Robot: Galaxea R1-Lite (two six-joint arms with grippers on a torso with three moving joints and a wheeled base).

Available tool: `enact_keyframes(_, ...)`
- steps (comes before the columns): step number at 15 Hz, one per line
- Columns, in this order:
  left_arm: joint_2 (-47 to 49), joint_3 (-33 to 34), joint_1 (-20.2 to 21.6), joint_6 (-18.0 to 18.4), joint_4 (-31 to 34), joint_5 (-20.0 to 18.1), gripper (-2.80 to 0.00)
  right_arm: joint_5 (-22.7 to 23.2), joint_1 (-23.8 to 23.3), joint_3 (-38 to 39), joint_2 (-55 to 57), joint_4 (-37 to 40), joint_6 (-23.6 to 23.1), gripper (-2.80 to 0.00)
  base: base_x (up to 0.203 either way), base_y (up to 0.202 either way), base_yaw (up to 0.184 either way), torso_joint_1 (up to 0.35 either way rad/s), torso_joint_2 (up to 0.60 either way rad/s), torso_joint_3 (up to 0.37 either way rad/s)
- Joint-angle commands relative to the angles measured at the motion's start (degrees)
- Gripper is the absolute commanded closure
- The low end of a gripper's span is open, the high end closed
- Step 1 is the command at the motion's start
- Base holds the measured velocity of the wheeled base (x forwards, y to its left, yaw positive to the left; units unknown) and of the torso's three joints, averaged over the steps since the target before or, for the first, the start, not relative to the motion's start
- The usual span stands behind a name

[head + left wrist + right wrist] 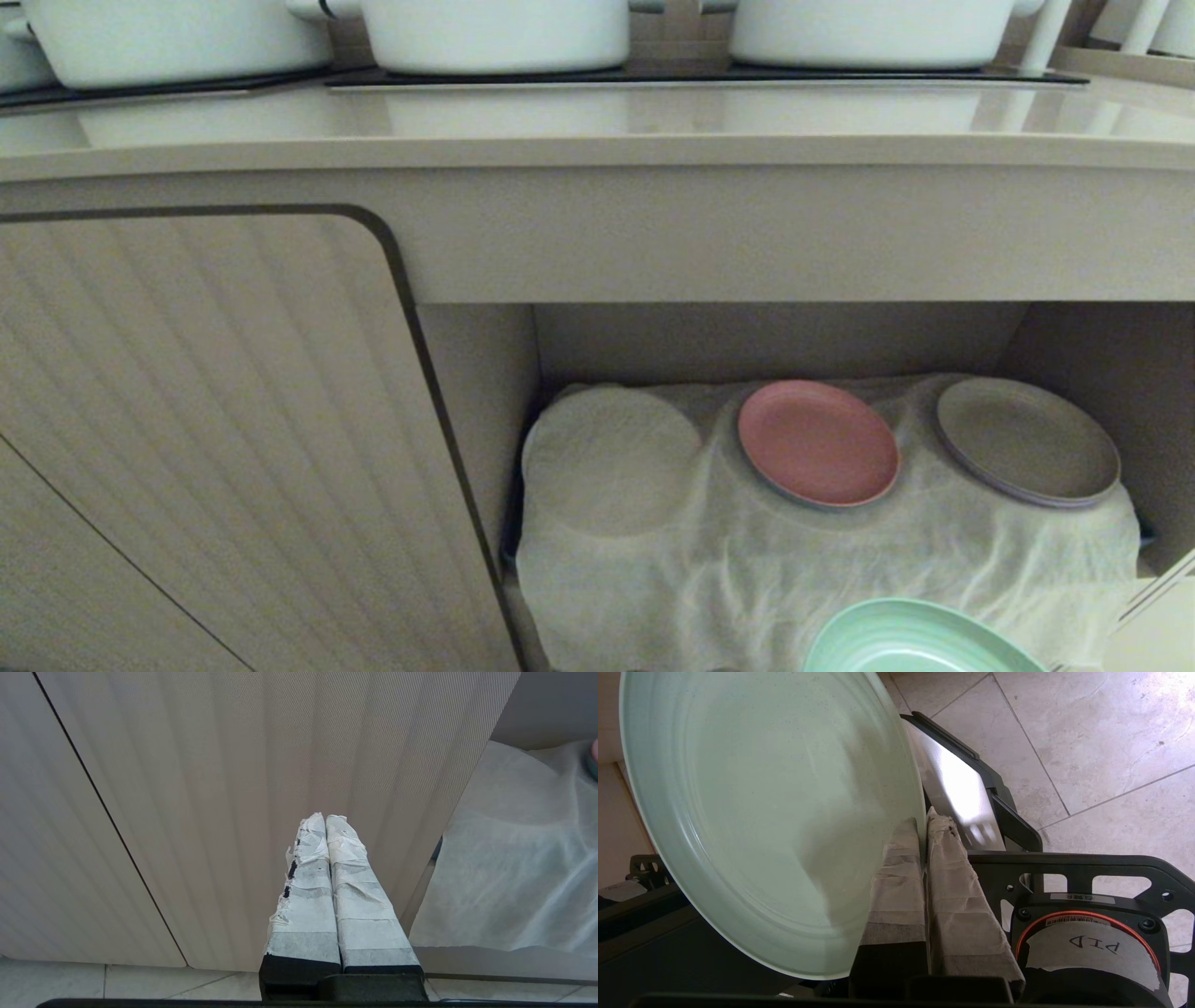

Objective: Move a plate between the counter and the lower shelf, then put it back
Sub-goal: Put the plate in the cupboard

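**Operator:** Right gripper (923,826) status?

**Technician:** Clamped on the rim of the mint-green plate (770,816). Both taped fingers pinch the plate edge between them. The plate is carried tilted, clear of any surface, above the robot's base and the tiled floor (1087,742). In the head view only its far edge shows, at the bottom of the frame, just in front of the lower shelf (1074,345).

**Operator:** Which way does the target lie?

**Technician:** Forward of the plate. The cloth-lined shelf floor (822,569) is directly ahead; the counter (597,121) is above it. The right arm is the nearer one and already holds the load.

**Operator:** Obstructions?

**Technician:** A pink plate (818,442) sits mid-shelf, a grey plate (1027,441) to its right. A round hollow (611,459) on the left is unoccupied. The thick counter front overhangs the opening, so a move upward likely requires backing out first. White pots (495,33) occupy the cooktop at the counter's rear.

**Operator:** Left gripper (325,819)?

**Technician:** Parked, fingers together, holding nothing, facing the ribbed cabinet door (233,765).
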Motion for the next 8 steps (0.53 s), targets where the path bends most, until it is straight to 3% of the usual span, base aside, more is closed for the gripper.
enact_keyframes(1, -0.02, 0.00, 0.00, -0.02, -0.01, 0.02, 0.00, 0.12, 0.02, -0.03, 0.22, 0.08, 0.20, 0.00, 0.000, 0.000, 0.000, 0.000, 0.00, 0.000)
enact_keyframes(8, -0.02, 0.00, 0.00, -0.04, -0.01, 0.02, 0.00, -0.06, -0.06, -0.25, 1.81, -2.21, 0.55, 0.00, 0.000, 0.000, 0.000, 0.000, 0.00, 0.000)
